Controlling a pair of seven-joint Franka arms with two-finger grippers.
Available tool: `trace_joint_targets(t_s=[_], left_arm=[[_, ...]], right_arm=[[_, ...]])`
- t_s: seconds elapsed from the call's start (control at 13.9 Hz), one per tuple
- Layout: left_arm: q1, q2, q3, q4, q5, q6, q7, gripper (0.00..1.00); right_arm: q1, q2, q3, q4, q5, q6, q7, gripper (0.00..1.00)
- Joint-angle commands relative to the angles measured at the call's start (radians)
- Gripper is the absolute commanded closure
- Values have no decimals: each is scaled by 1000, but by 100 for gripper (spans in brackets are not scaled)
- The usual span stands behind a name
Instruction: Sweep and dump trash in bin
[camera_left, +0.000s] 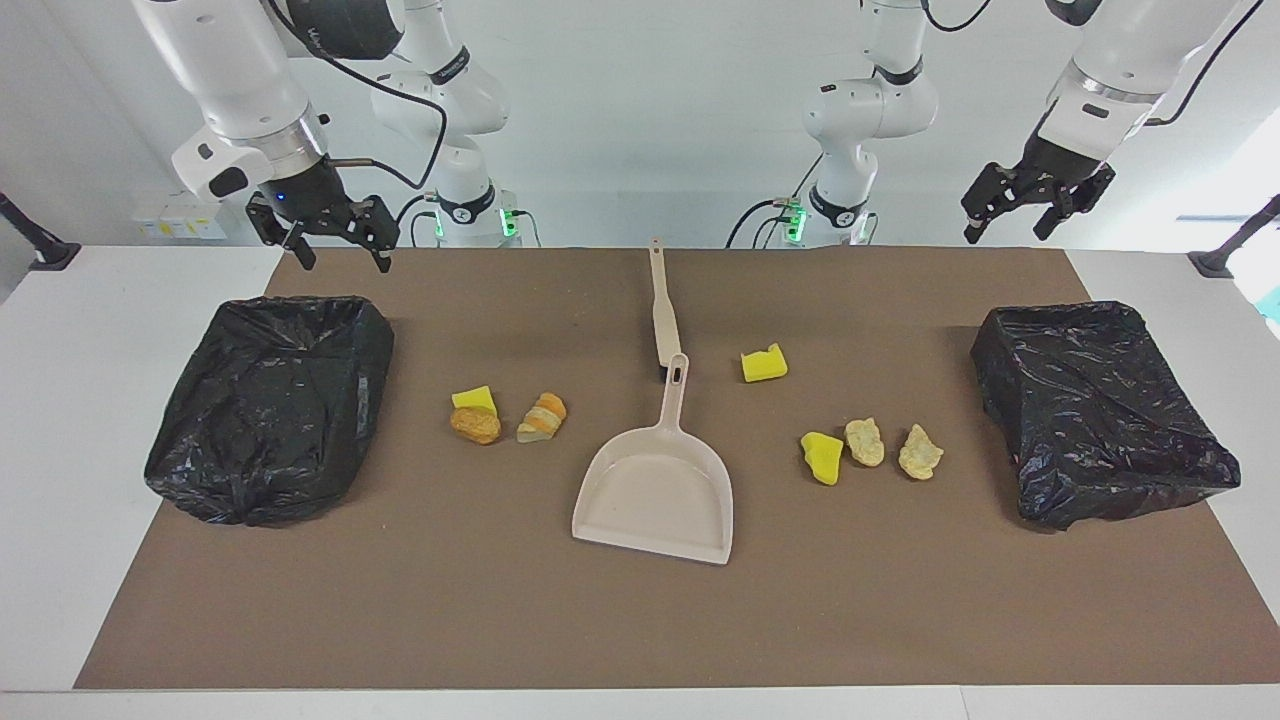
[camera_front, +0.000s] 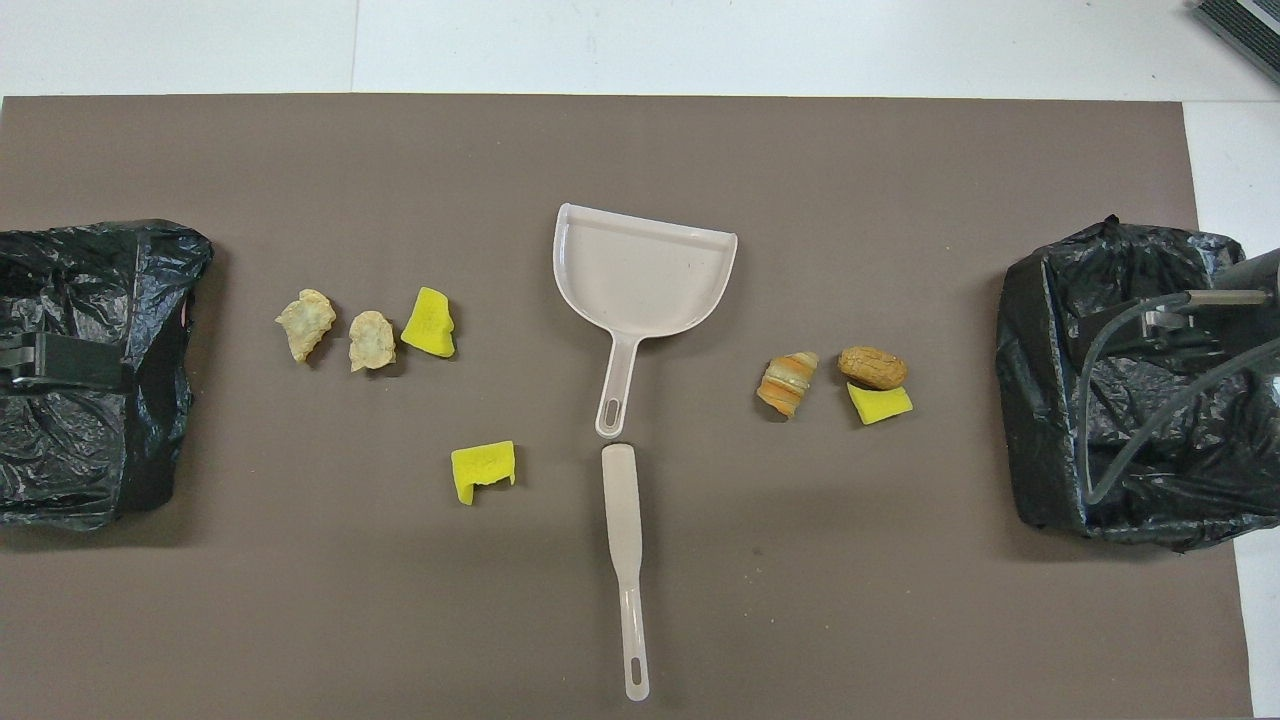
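In the facing view, the right gripper (camera_left: 337, 240) is seen raised over the edge of the brown mat (camera_left: 640, 620) by the black-lined bin at the right arm's end (camera_left: 270, 410), its fingers apart and empty; the left gripper (camera_left: 1010, 215) hangs above the black-lined bin at the left arm's end (camera_left: 1100, 415), likewise spread with nothing held. The beige dustpan (camera_left: 655, 500) lies mid-mat, and the brush handle (camera_left: 661, 310) lies just nearer to the robots than the dustpan, almost touching its grip. Three scraps (camera_left: 508, 415) are clustered beside the dustpan toward the right arm's end, and four scraps (camera_left: 850, 430) toward the left arm's end. In the overhead view, the same dustpan (camera_front: 645, 275) is shown mouth away from the robots, with a yellow sponge chunk (camera_front: 482, 470) nearer to the robots than its pan. Light scraps could be scattered off the mat by a fast sweep, and the thin handles could slip or skid under a poor pinch. The mat is flat on a white table (camera_front: 700, 45); a plain pale wall is seen past the arms' bases.
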Motion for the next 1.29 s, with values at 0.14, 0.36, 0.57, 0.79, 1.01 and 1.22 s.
trace_joint_targets(t_s=[0.14, 0.36, 0.57, 0.79, 1.01, 1.22], left_arm=[[-1, -30, -1, -31, -14, 1, -11, 0], [-4, -31, -1, -31, -14, -4, -11, 0], [-4, -31, -1, -33, -14, -7, -11, 0], [-4, -31, -1, -33, -14, -8, -11, 0], [-4, -31, -1, -31, -14, -7, -11, 0], [-4, -31, -1, -33, -14, -11, -12, 0]], right_arm=[[1, -23, 2, -31, 20, 45, 9, 0], [11, -23, 2, -33, 22, 44, 10, 0], [11, -25, 2, -33, 22, 44, 10, 0], [11, -25, 2, -33, 22, 44, 10, 0], [11, -25, 2, -34, 22, 44, 12, 0], [14, -25, 3, -48, 22, 44, 9, 0]])
